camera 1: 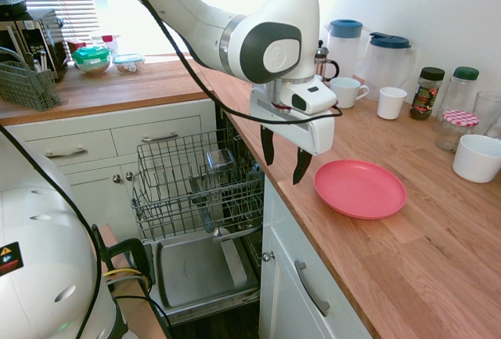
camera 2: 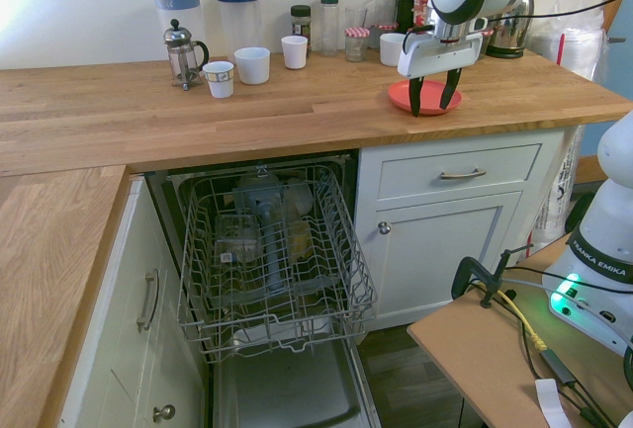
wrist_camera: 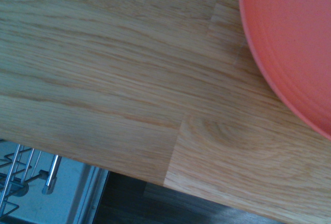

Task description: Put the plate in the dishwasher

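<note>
Grained oak counter [wrist_camera: 129, 79]; round coral plate [camera 1: 360, 189] flat; end effector [camera 1: 283, 159] fingers apart, empty.

Tool [camera 2: 434, 95] open, hovering high to the side of plate [camera 2: 427, 99] on counter [camera 2: 198, 112].

Oak-plank counter [camera 1: 438, 261], L-shaped, over white cabinets. Coral plate [camera 1: 360, 189] lies flat near the front edge, nothing on it. Behind it along the wall: two lidded clear jugs [camera 1: 389, 61], a French press [camera 2: 183, 52], white cups [camera 1: 392, 102], a white bowl [camera 1: 477, 157], and several jars [camera 1: 427, 92]. On the far leg under the window: grey cutlery basket [camera 1: 30, 84], a green-lidded glass container [camera 1: 92, 59].
</note>
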{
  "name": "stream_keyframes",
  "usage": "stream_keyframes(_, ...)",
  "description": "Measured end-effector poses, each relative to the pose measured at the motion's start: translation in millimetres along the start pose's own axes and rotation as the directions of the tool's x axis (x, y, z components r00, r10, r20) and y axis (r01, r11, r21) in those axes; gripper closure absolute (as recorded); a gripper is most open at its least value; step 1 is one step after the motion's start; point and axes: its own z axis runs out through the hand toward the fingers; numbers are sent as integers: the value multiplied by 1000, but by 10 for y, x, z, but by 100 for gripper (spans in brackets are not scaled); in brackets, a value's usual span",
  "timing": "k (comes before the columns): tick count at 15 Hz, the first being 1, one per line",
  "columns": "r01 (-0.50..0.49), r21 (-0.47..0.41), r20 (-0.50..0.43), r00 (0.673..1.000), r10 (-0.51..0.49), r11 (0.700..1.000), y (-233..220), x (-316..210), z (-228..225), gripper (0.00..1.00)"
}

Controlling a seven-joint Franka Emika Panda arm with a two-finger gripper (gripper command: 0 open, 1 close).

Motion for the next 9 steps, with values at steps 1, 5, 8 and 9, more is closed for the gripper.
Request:
stream_keyframes(1,0,0,0,1000,0,1000,-1,0,2,0)
stream_keyframes(5,-23,8,-11,1000,23,1000,47,103,-33,0)
stream_keyframes(8,-66,28,-20,998,66,997,128,289,-131,0)
stream_keyframes(9,-87,36,-21,996,88,996,177,373,-168,0)
